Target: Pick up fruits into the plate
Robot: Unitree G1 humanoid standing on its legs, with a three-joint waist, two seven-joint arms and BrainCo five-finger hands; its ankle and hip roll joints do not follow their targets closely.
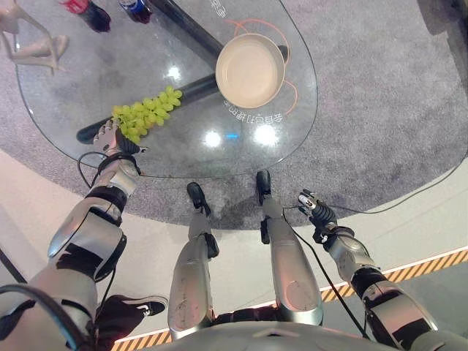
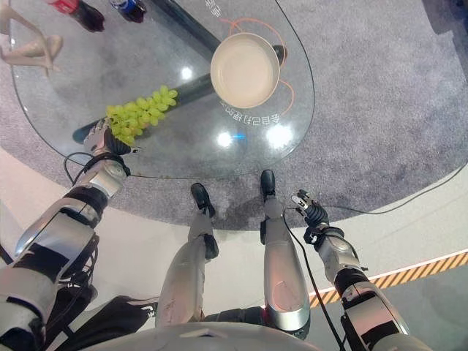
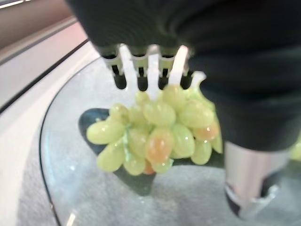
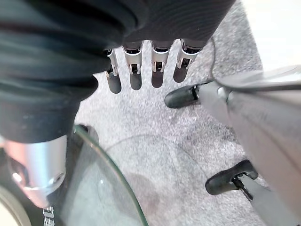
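A bunch of green grapes (image 1: pixel 146 112) lies on the round glass table (image 1: pixel 241 157), left of centre. A cream plate (image 1: pixel 250 69) stands empty further back and to the right. My left hand (image 1: pixel 110 137) is at the near-left end of the bunch. In the left wrist view its fingers (image 3: pixel 148 66) reach over the top of the grapes (image 3: pixel 155 136) and its thumb (image 3: pixel 249 188) stands apart beside them, so the hand is open. My right hand (image 1: pixel 316 208) hangs open below the table's near edge, holding nothing, fingers (image 4: pixel 136 70) relaxed.
Two dark bottles (image 1: pixel 88 13) (image 1: pixel 137 9) stand at the table's far left edge, with a white figurine (image 1: pixel 29 44) beside them. A dark bar (image 1: pixel 191 33) of the table's base runs under the glass. Grey carpet (image 1: pixel 380 110) surrounds the table.
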